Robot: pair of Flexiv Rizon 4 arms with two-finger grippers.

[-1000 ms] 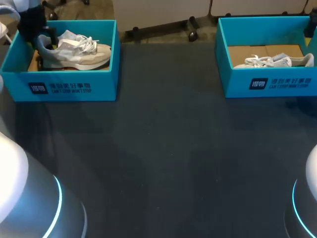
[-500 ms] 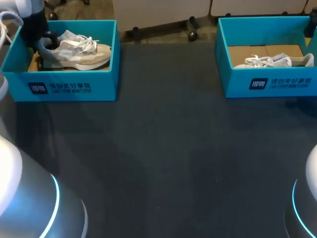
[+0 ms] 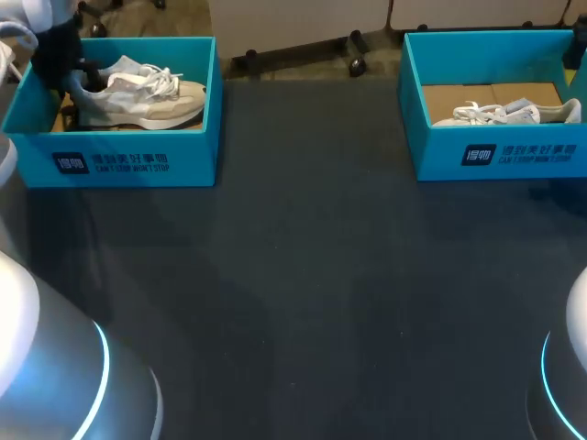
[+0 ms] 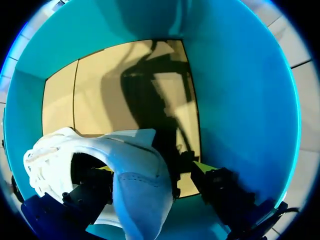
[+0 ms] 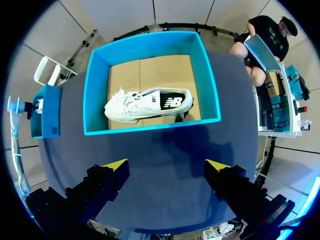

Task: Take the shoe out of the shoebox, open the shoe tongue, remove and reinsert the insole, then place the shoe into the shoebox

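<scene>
You see the left gripper (image 4: 152, 170) inside the shoebox (image 4: 240, 100), fingers spread apart. The shoe (image 4: 132, 195) heel stands between them, one finger inside the shoe's opening.

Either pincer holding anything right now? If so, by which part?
Left pincer sits around the heel of the shoe; whether it's clamped cannot be told. Right pincer is open, holding nothing.
</scene>
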